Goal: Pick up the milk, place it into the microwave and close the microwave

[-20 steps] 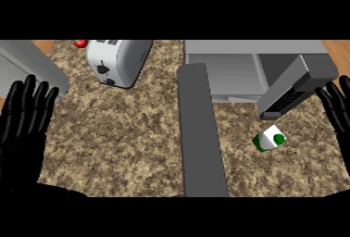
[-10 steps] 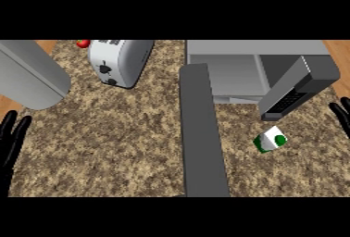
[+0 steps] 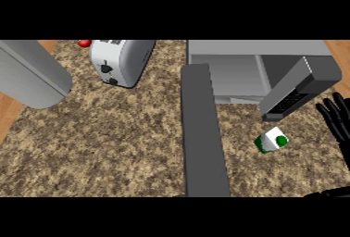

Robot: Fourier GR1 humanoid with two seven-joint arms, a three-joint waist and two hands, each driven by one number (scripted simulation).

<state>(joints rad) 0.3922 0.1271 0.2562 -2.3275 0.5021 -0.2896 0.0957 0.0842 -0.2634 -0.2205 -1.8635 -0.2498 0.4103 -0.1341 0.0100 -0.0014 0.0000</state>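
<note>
The milk carton [image 3: 271, 140], white and green, lies tilted on the speckled counter to the right of the microwave's door. The microwave [image 3: 239, 69] stands open at the back right. Its dark door [image 3: 203, 139] swings out toward me as a long slab, and its keypad panel [image 3: 295, 92] juts over the carton. My right hand [image 3: 336, 119] shows at the right edge, fingers straight and spread, a short way right of the carton and not touching it. My left hand is out of view; only a grey object shows at the upper left.
A silver toaster [image 3: 120, 60] stands at the back, left of the microwave, with a small red object [image 3: 84, 43] beside it. The counter's wooden edge [image 3: 8, 115] runs down the left side. Speckled counter [image 3: 109, 139] spreads left of the door.
My left hand dropped from the left side and left the view, uncovering more of the grey object at the upper left. My right hand lowered, then came further into view from the right edge.
</note>
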